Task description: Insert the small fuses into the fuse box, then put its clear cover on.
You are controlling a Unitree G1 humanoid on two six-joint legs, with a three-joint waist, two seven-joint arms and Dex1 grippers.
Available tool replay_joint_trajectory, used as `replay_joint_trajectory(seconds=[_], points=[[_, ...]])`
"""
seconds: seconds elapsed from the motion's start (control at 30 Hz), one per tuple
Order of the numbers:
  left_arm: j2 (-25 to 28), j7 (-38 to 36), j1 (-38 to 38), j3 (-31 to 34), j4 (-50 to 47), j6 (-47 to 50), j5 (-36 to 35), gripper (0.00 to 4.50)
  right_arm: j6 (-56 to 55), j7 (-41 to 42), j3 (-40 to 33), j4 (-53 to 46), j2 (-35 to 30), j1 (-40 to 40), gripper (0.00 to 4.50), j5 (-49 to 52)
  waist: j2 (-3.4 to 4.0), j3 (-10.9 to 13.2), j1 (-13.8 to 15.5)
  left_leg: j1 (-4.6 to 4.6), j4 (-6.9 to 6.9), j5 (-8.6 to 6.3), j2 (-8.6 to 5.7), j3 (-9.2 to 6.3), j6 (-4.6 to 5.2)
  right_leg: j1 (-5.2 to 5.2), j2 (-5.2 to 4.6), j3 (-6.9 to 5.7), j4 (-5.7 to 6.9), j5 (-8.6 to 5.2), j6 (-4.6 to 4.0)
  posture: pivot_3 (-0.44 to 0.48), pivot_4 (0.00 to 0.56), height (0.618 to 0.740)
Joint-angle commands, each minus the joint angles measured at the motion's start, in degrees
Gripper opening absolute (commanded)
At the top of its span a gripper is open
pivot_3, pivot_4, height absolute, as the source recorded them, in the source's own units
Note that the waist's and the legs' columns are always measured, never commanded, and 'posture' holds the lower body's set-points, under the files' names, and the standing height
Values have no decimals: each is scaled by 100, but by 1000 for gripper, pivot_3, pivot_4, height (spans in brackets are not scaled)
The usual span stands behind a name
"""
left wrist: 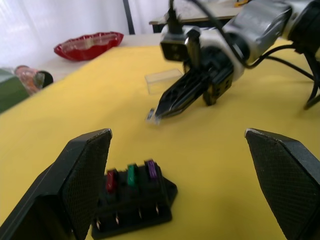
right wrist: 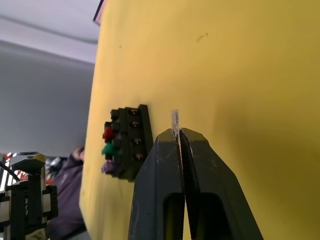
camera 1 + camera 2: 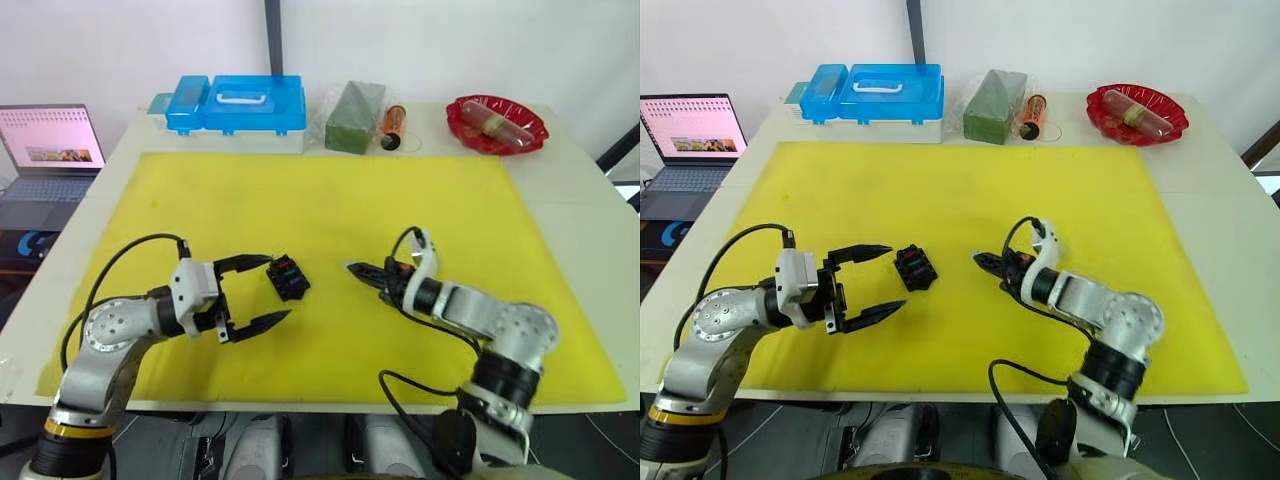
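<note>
The black fuse box (image 3: 288, 277) lies on the yellow mat (image 3: 330, 200), with a red, a green and a purple fuse (image 1: 128, 176) standing in its slots. My left gripper (image 3: 896, 275) is open, its fingers straddling the box's left side without touching it. My right gripper (image 3: 352, 268) hovers just right of the box, shut on a pale grey fuse (image 2: 175, 119) that pokes out past its tips. The clear cover (image 1: 164, 80) lies flat on the mat behind the right gripper.
Along the table's far edge stand a blue-lidded case (image 3: 240, 105), a green block (image 3: 352, 117), an orange cylinder (image 3: 393, 127) and a red bowl (image 3: 496, 124). A laptop (image 3: 50, 150) sits off the table's left side.
</note>
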Motion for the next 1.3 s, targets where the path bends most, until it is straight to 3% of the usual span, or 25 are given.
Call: replay_joint_trajectory(seconds=[0.03, 0.17, 0.23, 0.4, 0.67, 0.73, 0.8, 0.93, 1.1, 1.2, 1.3], points=[[86, -61, 131, 101, -375, 28, -202, 4500, -46, -1142, -41, -829, 78, 633, 31, 1417, 9, 6, -13, 0, 1, -1, -1, 0, -1, 0, -3, 0, 0, 0, -1, 0, 150, 740], [153, -155, 314, 118, -454, -11, -257, 4500, -1670, -2848, 1247, -1178, -1093, 1839, 31, 3935, 43, 26, -34, 1, 3, -1, -9, 7, -2, 6, -21, -1, -14, -4, -9, 0, 150, 740], [152, -205, 392, 103, -498, -24, -280, 4500, -2384, -3198, 1730, -1365, -1731, 2209, 31, 4577, 48, 30, -38, 1, 5, -1, -12, 18, -1, 10, -28, 0, -21, -4, -8, 0, 150, 740], [81, -196, 533, 11, -644, -44, -270, 4500, -3454, -3129, 2447, -1641, -2564, 2541, 31, 4663, 44, 32, -22, 2, 8, 0, -14, 25, 0, 11, -22, 0, -24, -5, -5, 0, 150, 740], [20, -165, 704, 19, -728, -89, -198, 4500, -4445, -3451, 3185, -1730, -2755, 2591, 31, 4663, 36, 33, 9, 1, 17, 1, -11, 26, 2, 14, -12, 1, -22, -5, -1, 0, 150, 740], [19, -152, 735, 24, -745, -96, -190, 4500, -4417, -3379, 3312, -1790, -2912, 2685, 488, 4663, 35, 33, 18, 1, 18, 1, -11, 26, 2, 15, -11, 1, -22, -5, -1, 0, 150, 740], [16, -135, 774, 19, -746, -123, -171, 4500, -4424, -3177, 3403, -1876, -3038, 2753, 867, 4663, 34, 33, 16, 1, 19, 1, -11, 26, 2, 16, -12, 1, -23, -5, -1, 0, 150, 740], [2, -130, 812, 5, -714, -182, -143, 4500, -4294, -2372, 3475, -2041, -3702, 2809, 2217, 4663, 32, 32, 17, 3, 20, 1, -9, 26, 2, 17, -10, 1, -22, -5, -1, 0, 150, 740], [-35, -203, 743, -97, -669, -269, -105, 4500, -3197, 24, 3354, -1826, -5873, 2559, 3827, 4663, 32, 35, 34, 3, 28, -2, -10, 29, 6, 22, -13, 1, -26, -6, -1, 0, 150, 740], [-46, -283, 676, -208, -633, -399, -37, 4500, -2438, 1212, 3502, -1237, -6734, 1577, 3827, 4663, 20, 35, 25, 6, 34, -2, -8, 28, 6, 26, -10, 0, -25, -5, -2, 0, 150, 740], [-42, -289, 633, -263, -593, -470, -2, 4500, -1837, 2234, 3824, -473, -6834, 499, 3827, 3856, 13, 39, 20, 6, 34, -2, 3, 30, 6, 24, 4, 1, -26, -5, -3, 0, 150, 740]])
